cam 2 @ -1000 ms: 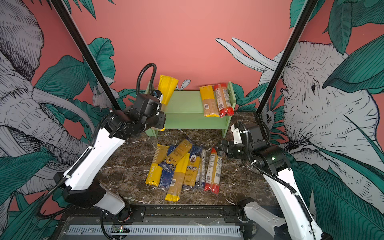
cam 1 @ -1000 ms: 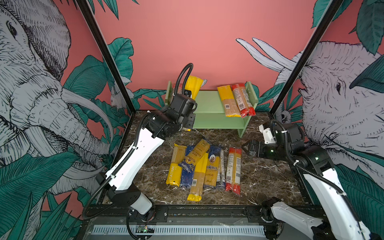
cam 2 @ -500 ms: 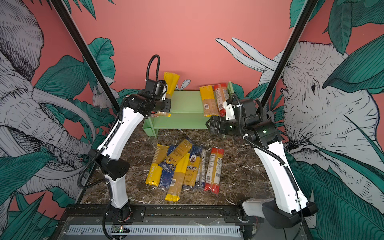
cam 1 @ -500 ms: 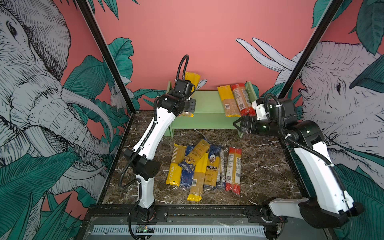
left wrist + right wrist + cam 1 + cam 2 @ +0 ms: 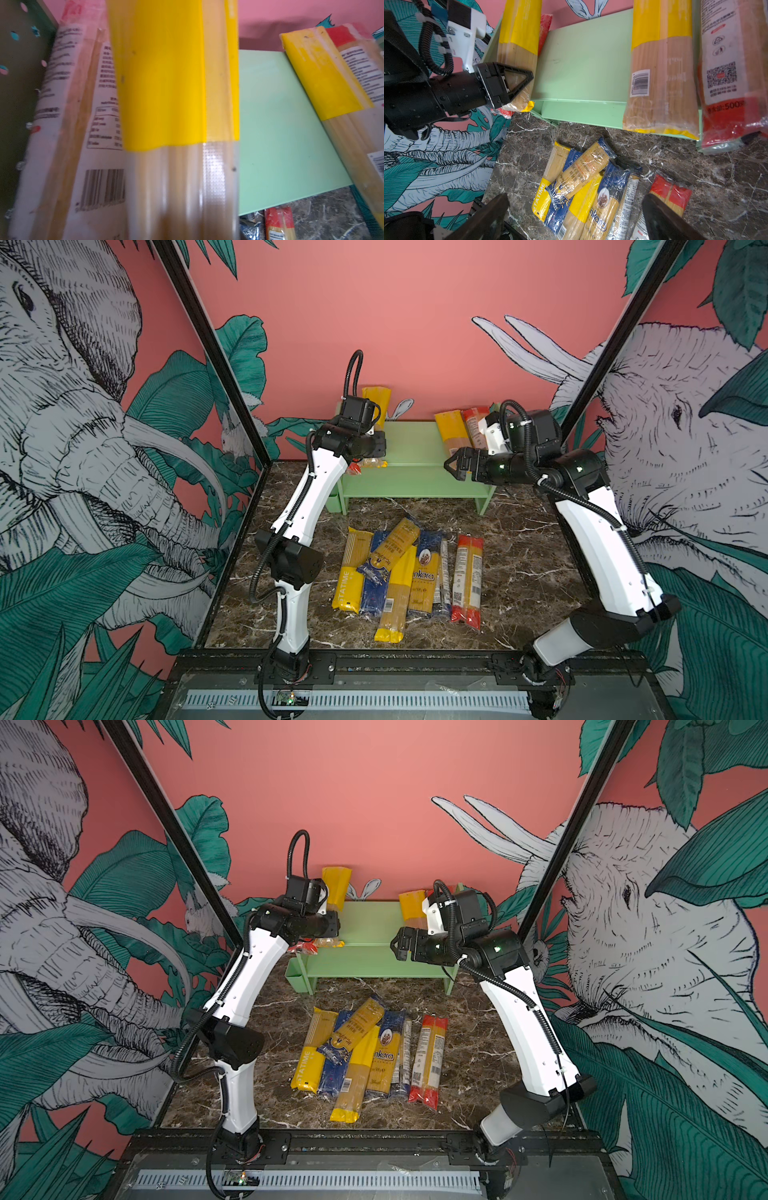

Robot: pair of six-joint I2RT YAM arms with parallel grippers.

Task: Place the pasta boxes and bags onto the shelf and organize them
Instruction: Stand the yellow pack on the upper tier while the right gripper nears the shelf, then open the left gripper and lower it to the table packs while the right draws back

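The pale green shelf [image 5: 415, 448] stands at the back. My left gripper [image 5: 376, 450] is shut on the clear half of a yellow-topped pasta packet [image 5: 376, 400] at the shelf's left end. That packet [image 5: 176, 83] lies over a red-ended one [image 5: 72, 124], and its near end overhangs the front edge. A yellow packet [image 5: 451, 429] and a red one [image 5: 473, 423] lie at the shelf's right end. Several more packets [image 5: 407, 572] lie heaped on the marble floor. My right gripper [image 5: 451, 464] hangs open and empty before the shelf's right half, above the heap [image 5: 581, 197].
A small green cup [image 5: 332, 502] hangs on the shelf's left leg. The middle of the top board [image 5: 581, 62] is bare. Black frame posts [image 5: 216, 364] and the patterned walls close in both sides. A black rail [image 5: 374, 659] runs along the front edge.
Both arms moved in toward the shelf. The left brought its yellow packet onto the shelf's left end. The right swung up and leftward before the shelf, still open.
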